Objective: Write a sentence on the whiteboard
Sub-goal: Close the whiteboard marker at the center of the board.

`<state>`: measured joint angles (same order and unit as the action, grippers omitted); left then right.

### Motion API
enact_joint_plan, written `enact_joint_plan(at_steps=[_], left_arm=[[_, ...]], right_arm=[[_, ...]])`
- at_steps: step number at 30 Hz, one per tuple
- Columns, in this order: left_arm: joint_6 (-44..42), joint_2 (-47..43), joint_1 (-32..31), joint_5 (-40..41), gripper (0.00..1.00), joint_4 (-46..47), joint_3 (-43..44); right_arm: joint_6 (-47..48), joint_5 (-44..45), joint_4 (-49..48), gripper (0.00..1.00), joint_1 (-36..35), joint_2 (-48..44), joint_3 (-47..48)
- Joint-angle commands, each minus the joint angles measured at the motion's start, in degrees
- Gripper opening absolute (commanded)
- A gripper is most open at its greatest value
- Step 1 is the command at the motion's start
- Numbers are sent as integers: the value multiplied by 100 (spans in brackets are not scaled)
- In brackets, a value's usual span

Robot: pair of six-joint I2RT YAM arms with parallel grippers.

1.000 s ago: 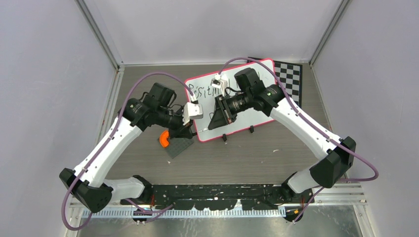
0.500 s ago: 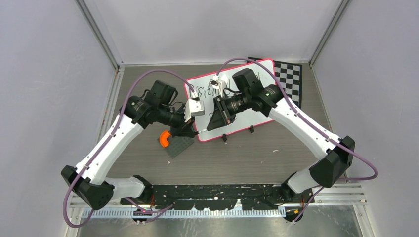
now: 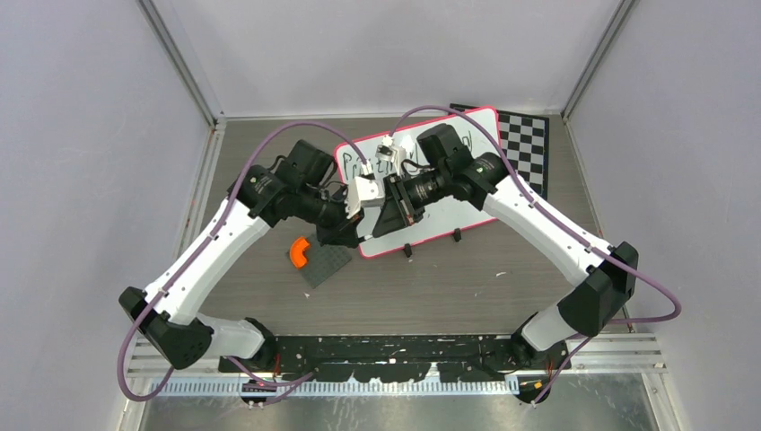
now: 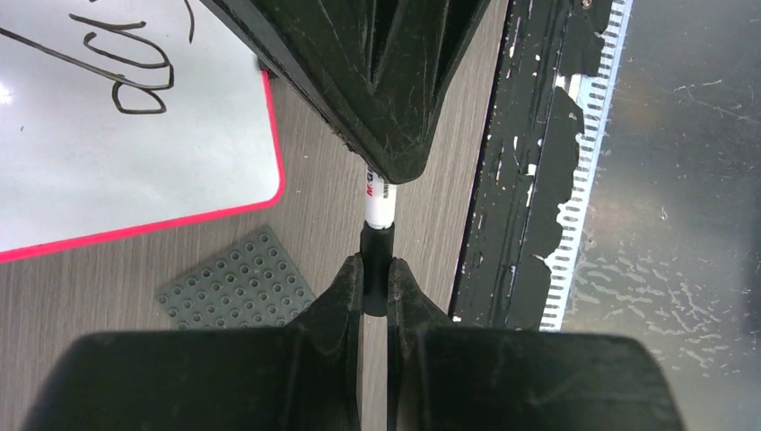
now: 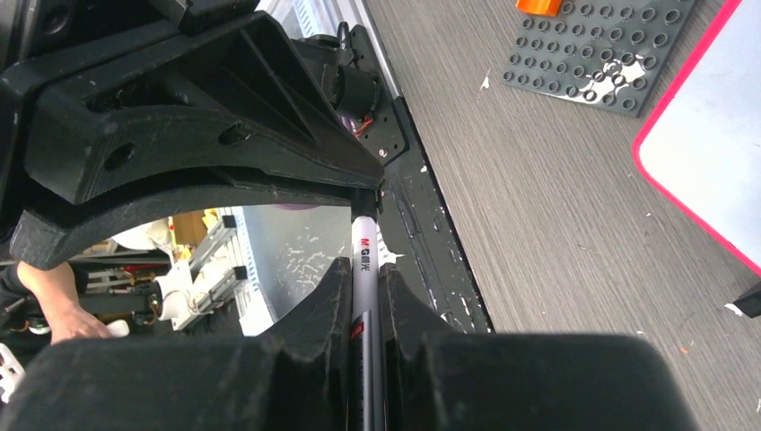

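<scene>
The whiteboard (image 3: 467, 193) lies at the back middle of the table, and its red-rimmed corner (image 4: 135, 153) shows in the left wrist view. Part of the black sentence (image 4: 126, 81) shows on it; the arms hide much of the rest. Over the board's near left corner the two grippers meet tip to tip. My right gripper (image 5: 363, 267) is shut on the white and silver barrel of a marker (image 5: 363, 256). My left gripper (image 4: 376, 265) is shut on the black cap (image 4: 376, 260), which sits in line at the barrel's end (image 4: 378, 202).
A dark grey studded plate (image 3: 325, 265) with an orange piece (image 3: 299, 252) lies just left of the board's near corner. A black-and-white chessboard (image 3: 528, 142) pokes out behind the board at the right. The black base rail (image 3: 404, 350) runs along the near edge.
My left arm has shifted slightly right, its shut gripper still at the tip of the right gripper. The right gripper has shifted slightly left, still holding the marker.
</scene>
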<state>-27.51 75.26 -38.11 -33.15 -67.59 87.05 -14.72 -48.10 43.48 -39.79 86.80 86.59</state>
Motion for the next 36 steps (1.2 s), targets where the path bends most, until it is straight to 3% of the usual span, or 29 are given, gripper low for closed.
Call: enact_joint_plan(at_steps=[1,18,22,23,25,28,32,36], left_arm=[[529,71,-178,-305,0,972,546],[1128,297,-267,430,0,1563,1183],[1122,318,-267,273,0,1500,1181],[1079,311,-272,181,2,1434,1164],[913,271,-263,56,20,1210,1109],[897,178,14,-151,39,974,991],[1053,48,1001,-1190,51,816,821],[1843,-211,1951,-2022,56,1535,211]], right_arm=[[-230,72,-376,0,-176,152,137],[-895,-108,-612,0,-209,457,60],[-937,-197,-580,0,-187,557,163],[-877,-180,-533,0,-165,545,206],[-786,-158,-483,0,-57,509,275],[-782,-262,-494,0,339,434,358],[-1121,-587,-928,0,1038,290,335],[-1287,-908,-1272,0,1373,183,387]])
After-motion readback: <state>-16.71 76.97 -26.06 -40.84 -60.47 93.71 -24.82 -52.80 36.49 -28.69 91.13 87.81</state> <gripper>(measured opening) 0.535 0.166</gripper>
